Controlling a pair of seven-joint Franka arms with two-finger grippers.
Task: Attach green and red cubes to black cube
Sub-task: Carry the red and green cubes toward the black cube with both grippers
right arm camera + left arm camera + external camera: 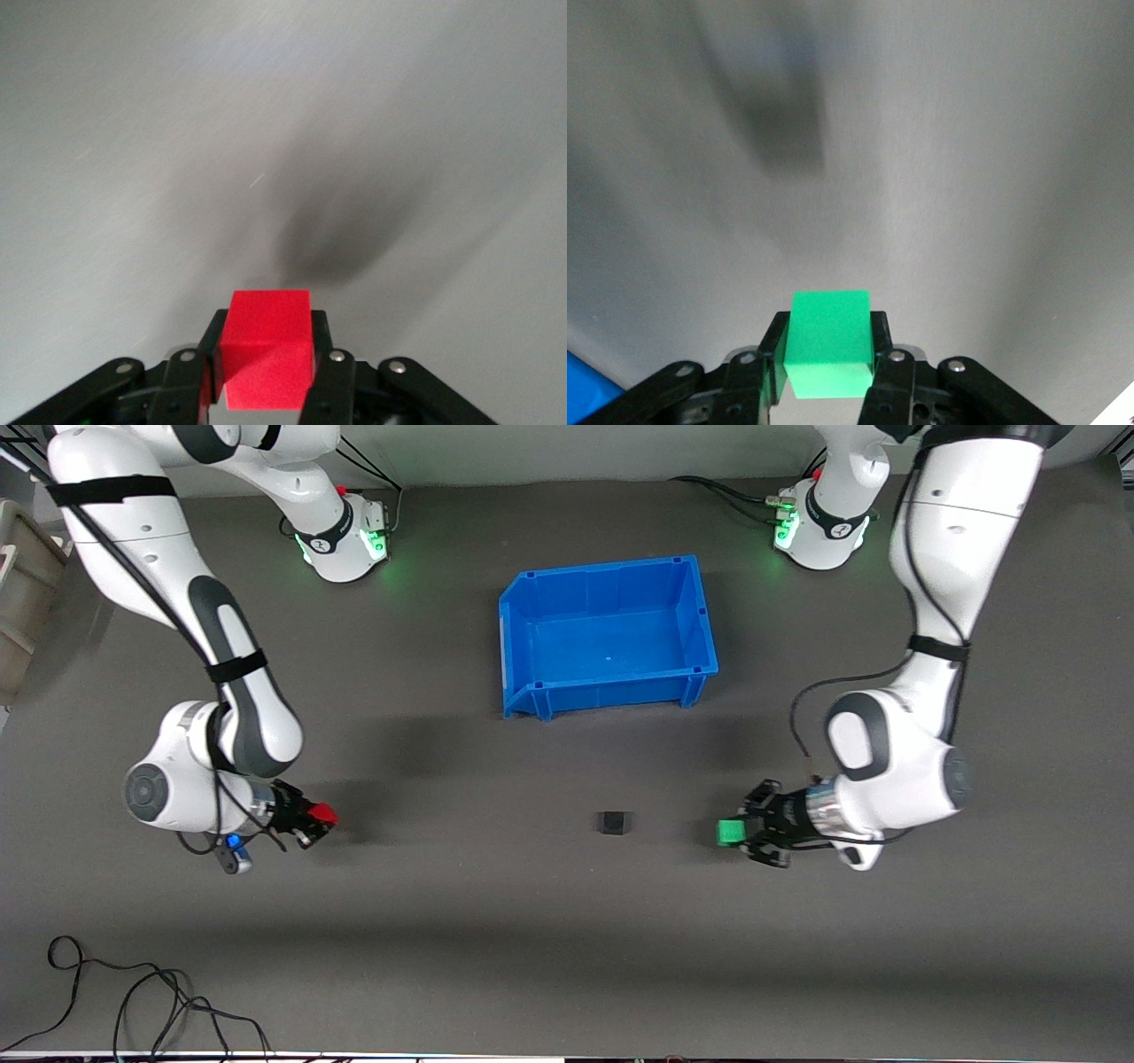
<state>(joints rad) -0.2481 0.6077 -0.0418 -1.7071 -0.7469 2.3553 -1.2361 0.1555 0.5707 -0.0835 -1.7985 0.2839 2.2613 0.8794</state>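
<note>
Your left gripper (737,833) has its jaws clamped on the small bright green cube (729,832) — your right gripper (316,820) pinches the small bright red cube (324,813). Both hang over the dark grey surface (567,957); between them rests the small matte black cube (613,822), nearer the front edge than the blue plastic bin (609,636).

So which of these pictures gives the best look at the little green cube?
The left wrist view: the green cube fills the foreground, clamped between the left gripper's fingers. The front view shows it only as a small green block at that gripper's tip. The right wrist view misses it, showing the red cube.
</note>
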